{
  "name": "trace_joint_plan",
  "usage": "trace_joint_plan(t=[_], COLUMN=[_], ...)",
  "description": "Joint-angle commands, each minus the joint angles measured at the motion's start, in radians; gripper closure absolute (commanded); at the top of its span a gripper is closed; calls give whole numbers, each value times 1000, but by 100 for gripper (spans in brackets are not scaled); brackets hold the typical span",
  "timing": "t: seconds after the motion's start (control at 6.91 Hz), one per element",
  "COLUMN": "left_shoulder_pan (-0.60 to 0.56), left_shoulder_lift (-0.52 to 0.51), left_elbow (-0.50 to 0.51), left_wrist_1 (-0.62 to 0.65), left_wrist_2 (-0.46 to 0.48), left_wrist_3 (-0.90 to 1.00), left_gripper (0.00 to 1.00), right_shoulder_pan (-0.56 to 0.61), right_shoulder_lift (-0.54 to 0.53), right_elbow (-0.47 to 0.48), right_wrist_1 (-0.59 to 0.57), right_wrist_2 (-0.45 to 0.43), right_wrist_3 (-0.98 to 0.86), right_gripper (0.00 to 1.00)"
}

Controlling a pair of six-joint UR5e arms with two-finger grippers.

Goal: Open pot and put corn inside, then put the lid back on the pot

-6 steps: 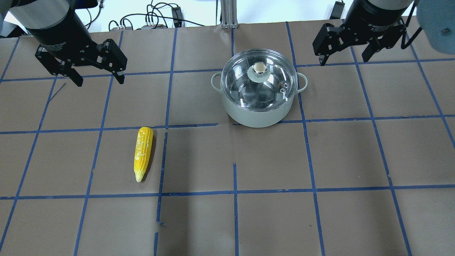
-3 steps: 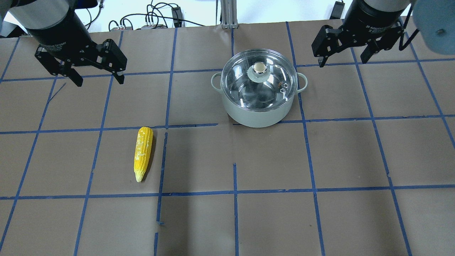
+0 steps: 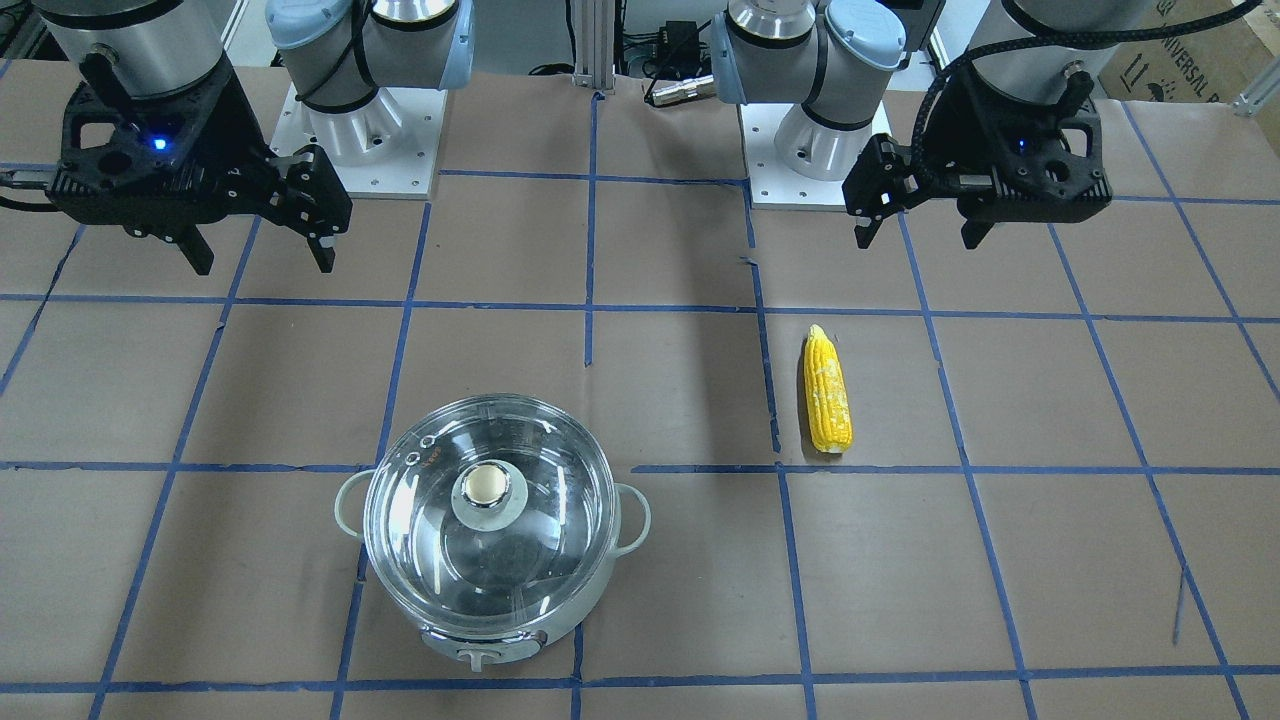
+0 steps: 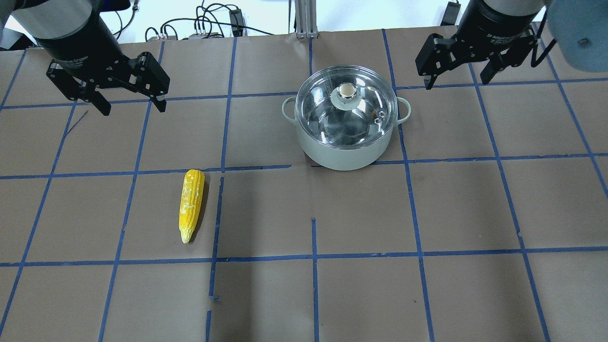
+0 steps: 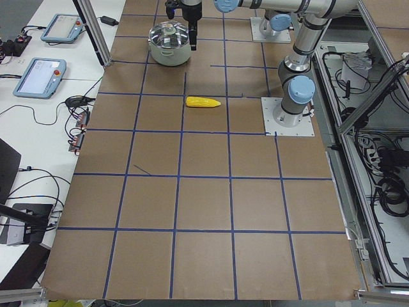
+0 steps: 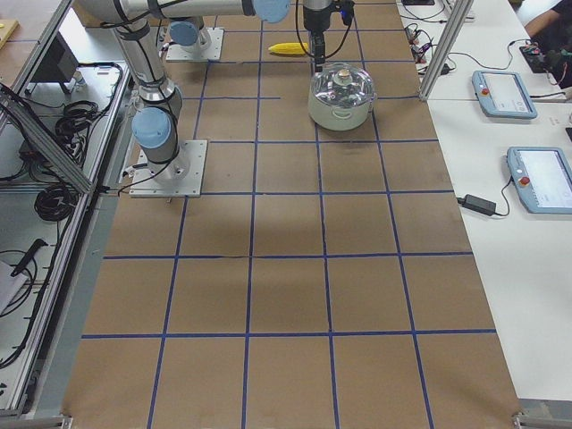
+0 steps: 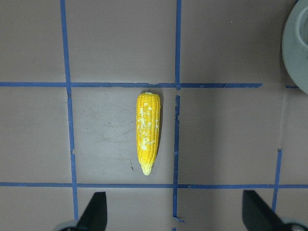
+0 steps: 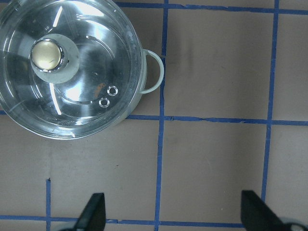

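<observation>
Up over the table's left half, left gripper (image 4: pixel 133 108): fingers spread wide, nothing pinched, hung in the air above the corn.
Right gripper (image 4: pixel 457 81): fingers parted and empty too, held up off the table near the pot's right side, nothing touched.
Corn (image 4: pixel 191 204): laid flat on the left half, tapered tip pointed back toward the robot, well apart from the pot.
Lid (image 4: pixel 368 97): seated squarely on the pot, cream knob (image 4: pixel 346 89) up top, not gripped yet.
Pot (image 4: pixel 339 154): stood upright on the right half, farther out from the robot than the corn. It looks empty through the glass.
Table (image 4: pixel 427 213): covered in brown paper, taped off into blue squares.
Done so far: pretty much nothing by the look of it, since the pot is closed and the corn is untouched.
Left to do: lid to be lifted off (the knob looks like the obvious grab point), corn to be picked up and dropped in, lid to be put back. So all three steps, basically.
</observation>
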Motion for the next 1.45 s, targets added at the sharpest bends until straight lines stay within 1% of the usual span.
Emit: trace_joint_plan(t=[0.0,0.14,0.29,0.43,0.58,0.72,0.87,1.01,1.3], left_shoulder_pan=[0,0,0,0,0,0,0,0,0], left_shoulder_lift=[1,-1,-1,0,1,-1,-3,-1,-1], left_elbow=[0,0,0,0,0,-2,-3,-2,-2], left_wrist_1=[0,2,2,2,2,2,2,2,2], left_wrist_2=[0,0,0,0,0,0,0,1,1], left_wrist_3=[0,0,0,0,0,0,2,0,2], left_gripper=[0,0,0,0,0,0,0,0,0], right_shoulder_pan=[11,64,135,183,207,214,214,215,217], right_shoulder_lift=[35,99,198,297,372,432,480,498,503], right_elbow=[-18,-82,-178,-254,-293,-299,-299,-298,-291], right_wrist_1=[-8,-17,-19,-20,-61,-142,-198,-218,-218], right_wrist_2=[2,-1,-12,-13,-13,-15,-33,-38,-39], right_wrist_3=[15,48,114,177,208,210,208,210,208], right_gripper=[0,0,0,0,1,1,1,1,3])
